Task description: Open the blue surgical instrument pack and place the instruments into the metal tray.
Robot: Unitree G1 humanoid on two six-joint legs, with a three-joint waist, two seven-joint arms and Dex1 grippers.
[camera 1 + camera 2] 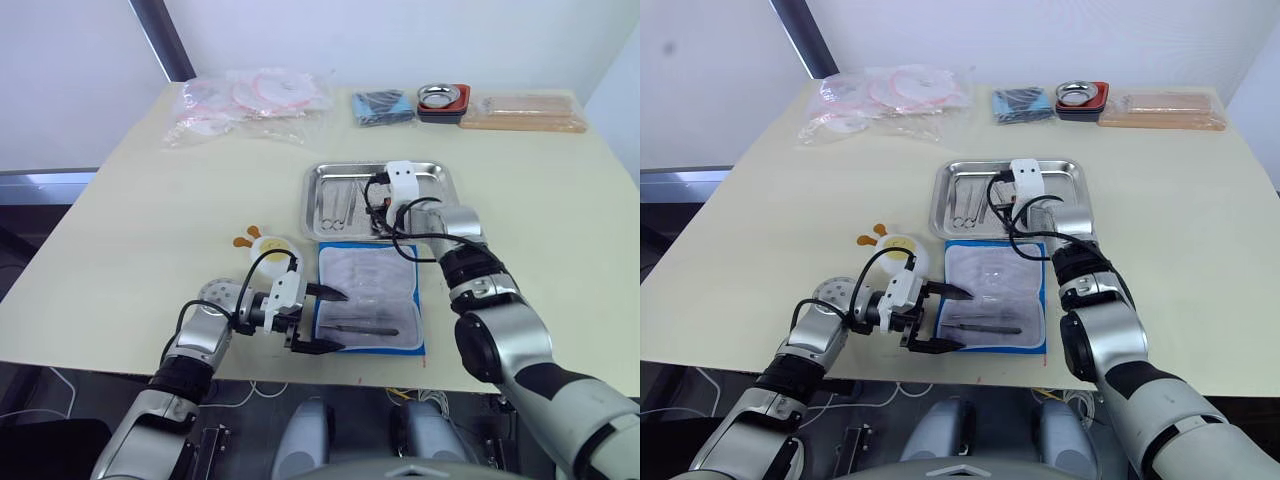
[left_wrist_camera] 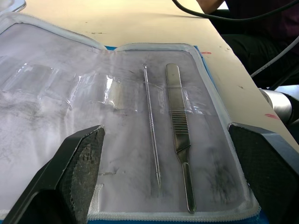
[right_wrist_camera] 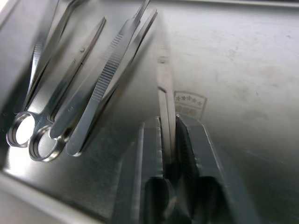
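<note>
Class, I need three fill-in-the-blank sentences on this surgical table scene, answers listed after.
1. The bright-blue fabric instrument pack lies ___ on the table.
2. The right gripper pinches a slim metal instrument over the shiny steel ___.
3. The left gripper hovers at the pack with fingers ___.
4. ___ slim metal tools remain in the pack's clear pockets.

Missing: open; tray; open; two

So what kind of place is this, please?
Probably a lab or training bench set up as a mock surgical prep station, not a real theatre. Clues: a plain table, a steel tray of instruments, an opened pack, and bagged tubing.
</note>
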